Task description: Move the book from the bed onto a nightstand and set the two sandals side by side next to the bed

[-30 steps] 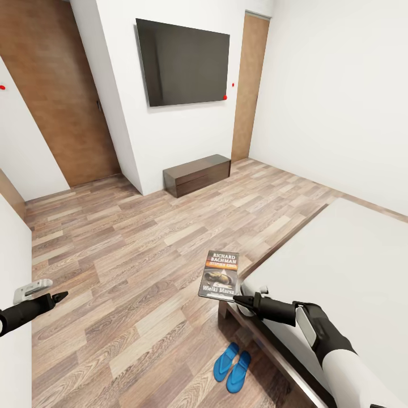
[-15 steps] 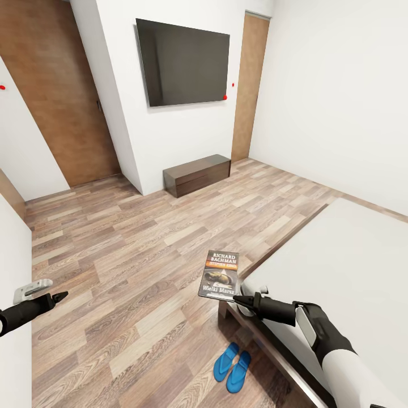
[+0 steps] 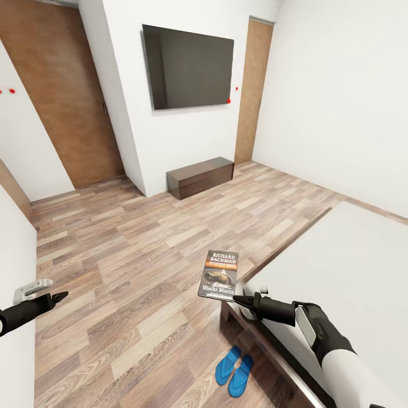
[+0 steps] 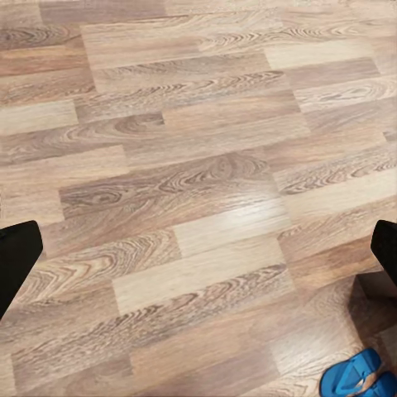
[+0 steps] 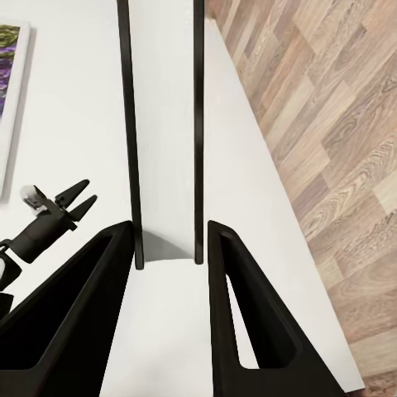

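My right gripper is shut on the lower edge of the book and holds it upright over the floor, just off the corner of the bed. In the right wrist view the book stands edge-on between the fingers. The two blue sandals lie side by side on the floor beside the bed frame, below the book; both sandals partly appear in the left wrist view. My left gripper hangs open over the floor at the left. The nightstand is out of view.
A long low dark TV cabinet stands against the far wall under a wall-mounted TV. Wooden doors flank that wall. Wood-plank floor stretches between me and the cabinet. A white wall is close on my left.
The whole head view has shifted slightly, so the camera moved. Both arms and the held book keep their places in the picture.
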Available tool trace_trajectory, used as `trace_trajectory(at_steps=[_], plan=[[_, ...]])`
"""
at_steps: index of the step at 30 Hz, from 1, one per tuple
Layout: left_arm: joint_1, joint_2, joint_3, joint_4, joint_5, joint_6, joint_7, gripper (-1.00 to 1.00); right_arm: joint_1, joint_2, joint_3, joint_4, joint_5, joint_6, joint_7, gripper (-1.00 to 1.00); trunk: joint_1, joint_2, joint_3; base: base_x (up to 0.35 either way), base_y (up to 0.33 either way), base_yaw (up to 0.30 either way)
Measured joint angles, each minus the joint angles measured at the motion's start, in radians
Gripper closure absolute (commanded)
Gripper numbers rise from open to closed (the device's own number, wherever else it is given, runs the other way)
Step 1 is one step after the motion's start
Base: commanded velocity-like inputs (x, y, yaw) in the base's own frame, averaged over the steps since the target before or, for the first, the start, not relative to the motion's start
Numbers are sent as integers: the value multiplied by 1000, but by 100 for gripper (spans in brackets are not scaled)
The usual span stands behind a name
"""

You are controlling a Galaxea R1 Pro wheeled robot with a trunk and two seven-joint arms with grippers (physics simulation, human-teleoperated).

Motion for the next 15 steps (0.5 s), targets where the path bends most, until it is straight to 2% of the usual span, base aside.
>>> trace_trajectory(at_steps=[15], plan=[[0, 0, 0, 1, 0, 0, 0, -100, 0, 2, 0, 0, 0, 0, 1, 100, 0, 0, 18, 0, 0, 111]])
